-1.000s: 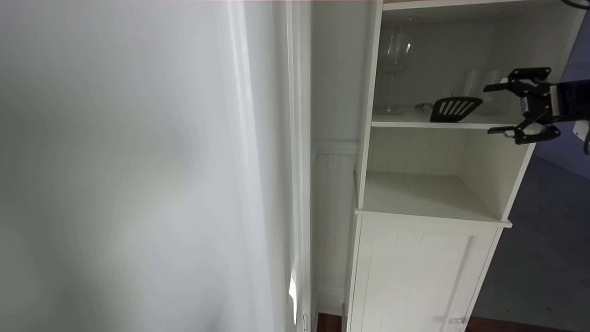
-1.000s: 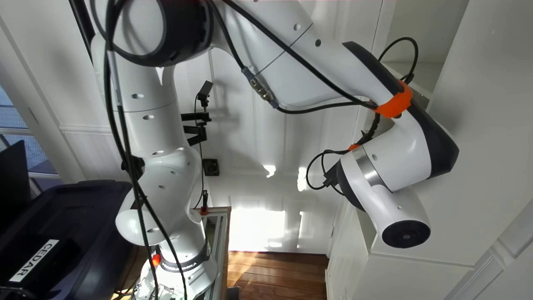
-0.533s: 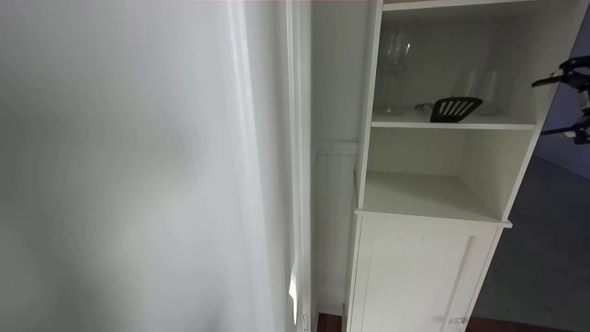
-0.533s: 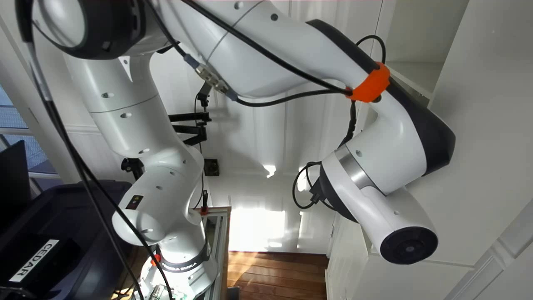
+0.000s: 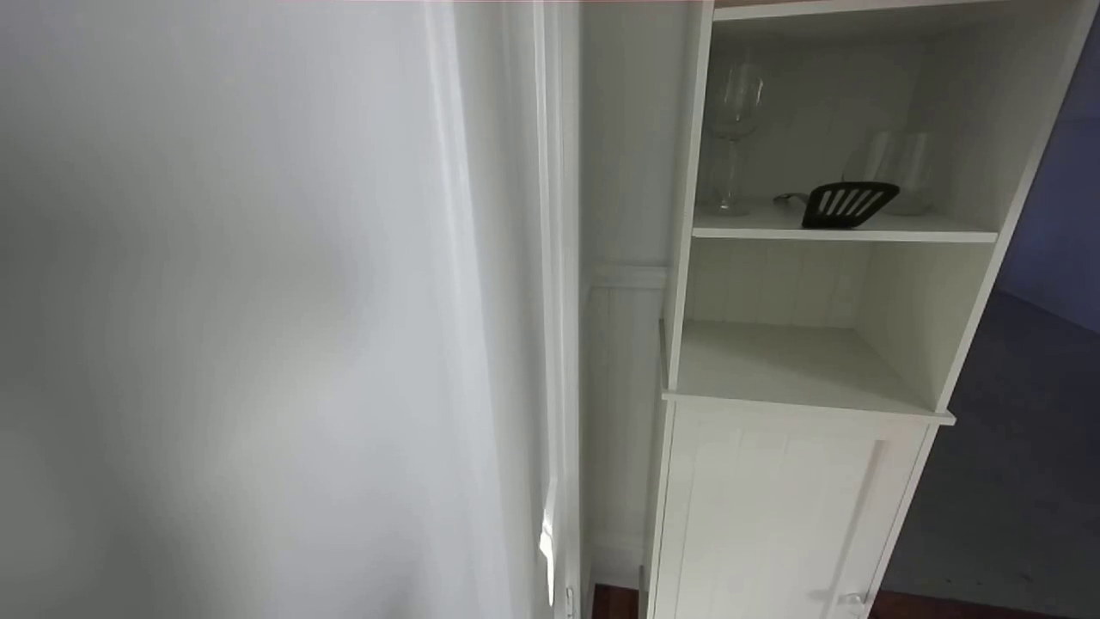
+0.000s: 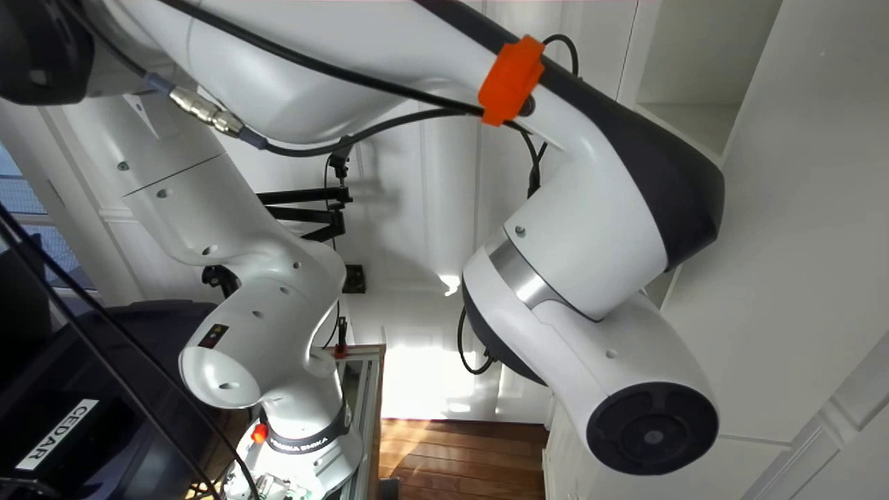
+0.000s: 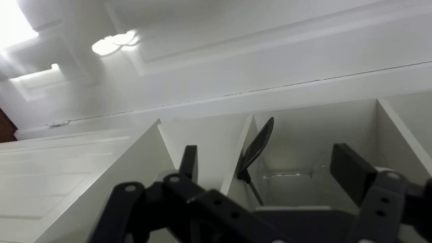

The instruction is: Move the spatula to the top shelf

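Note:
A black slotted spatula [image 5: 827,220] lies on the upper shelf board [image 5: 954,235] of a white cabinet in an exterior view. Its head is tilted up at the board's front edge and its handle runs back into the compartment. In the wrist view the spatula [image 7: 258,145] rests on the shelf board [image 7: 239,148], its handle end hidden by the gripper. My gripper [image 7: 270,165] is open, with nothing between its fingers. It stands outside the cabinet front, apart from the spatula. The gripper is out of frame or hidden behind the arm in both exterior views.
A stemmed glass [image 5: 732,103] stands left of the spatula and clear tumblers [image 5: 915,168] stand right, on the same shelf. Below are a lower compartment [image 5: 791,361] and a cabinet door [image 5: 773,499]. The arm [image 6: 590,208] is close to the cabinet side [image 6: 785,278].
My gripper has backed away from the cabinet and left the exterior view where it showed. The arm has swung toward the left in an exterior view. The spatula has not moved.

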You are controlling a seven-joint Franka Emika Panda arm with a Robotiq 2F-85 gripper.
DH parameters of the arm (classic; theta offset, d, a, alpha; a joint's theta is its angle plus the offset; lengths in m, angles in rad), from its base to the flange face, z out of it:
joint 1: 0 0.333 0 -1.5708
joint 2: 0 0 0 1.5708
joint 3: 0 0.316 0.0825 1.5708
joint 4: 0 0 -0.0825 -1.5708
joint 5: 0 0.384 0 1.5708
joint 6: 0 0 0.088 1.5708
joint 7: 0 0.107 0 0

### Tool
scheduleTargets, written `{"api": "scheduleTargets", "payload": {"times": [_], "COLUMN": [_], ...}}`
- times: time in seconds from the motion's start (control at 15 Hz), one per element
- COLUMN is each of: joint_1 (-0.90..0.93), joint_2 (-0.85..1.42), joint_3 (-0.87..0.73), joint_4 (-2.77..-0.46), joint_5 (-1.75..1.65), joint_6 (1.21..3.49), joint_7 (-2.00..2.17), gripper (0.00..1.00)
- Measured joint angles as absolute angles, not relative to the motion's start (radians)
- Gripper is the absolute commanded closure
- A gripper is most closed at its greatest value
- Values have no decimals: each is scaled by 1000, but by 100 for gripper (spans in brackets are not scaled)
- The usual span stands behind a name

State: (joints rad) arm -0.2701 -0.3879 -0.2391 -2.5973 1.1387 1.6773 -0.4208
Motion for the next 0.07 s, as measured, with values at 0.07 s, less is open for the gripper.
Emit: {"api": "scheduleTargets", "payload": {"times": [0.07], "joint_1": [-271], "joint_2": [-390], "joint_3": [-239], "joint_4": [-2597], "joint_5": [1139], "joint_6": [1677], "joint_7": [-420], "gripper": [0]}}
